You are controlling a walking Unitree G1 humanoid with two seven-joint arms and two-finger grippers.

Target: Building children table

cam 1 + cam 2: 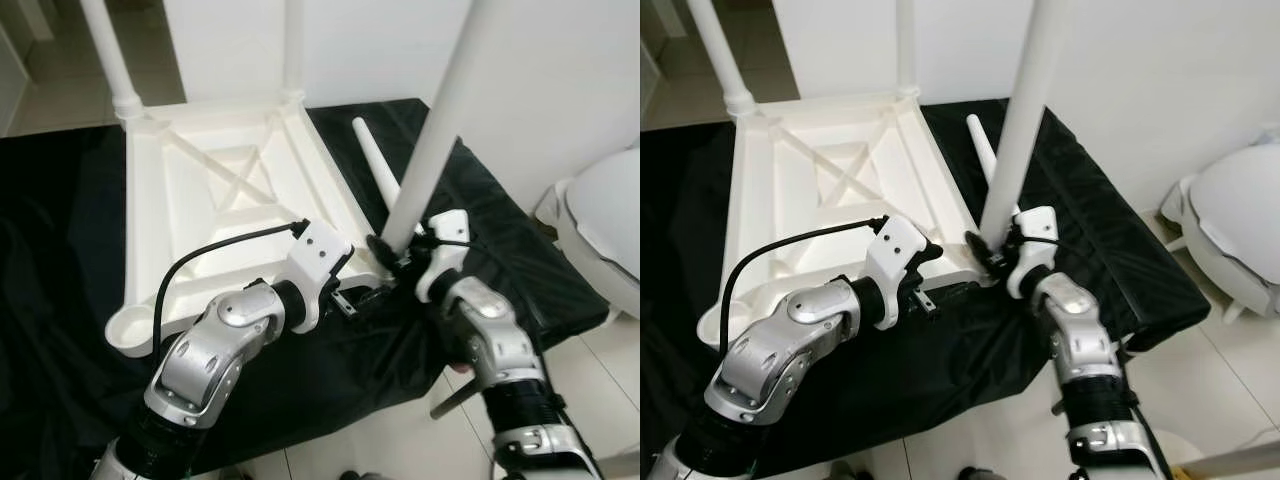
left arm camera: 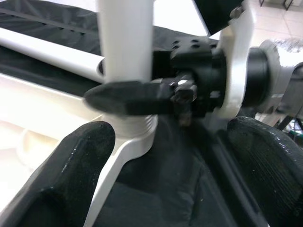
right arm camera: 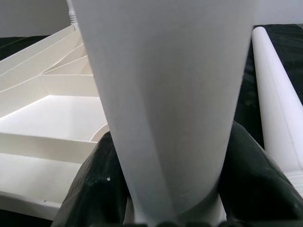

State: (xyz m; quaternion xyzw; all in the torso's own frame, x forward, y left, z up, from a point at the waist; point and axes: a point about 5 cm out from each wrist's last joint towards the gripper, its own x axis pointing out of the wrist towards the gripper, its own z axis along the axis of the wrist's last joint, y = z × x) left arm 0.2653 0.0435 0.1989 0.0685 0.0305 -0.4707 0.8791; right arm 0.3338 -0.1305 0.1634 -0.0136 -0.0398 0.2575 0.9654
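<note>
1 white tabletop (image 1: 215, 190) inverted on black cloth (image 1: 60, 250); 3 legs upright, 1 loose leg (image 1: 375, 165) lying beside. Right gripper (image 1: 392, 250) clamps near-corner leg (image 1: 440, 120) base. Left gripper (image 1: 350, 298) spread, alongside.

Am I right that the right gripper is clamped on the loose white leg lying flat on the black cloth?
No. The right gripper is clamped on the upright leg standing in the tabletop's corner socket, as the left eye view shows. The loose leg lies untouched on the black cloth.
</note>
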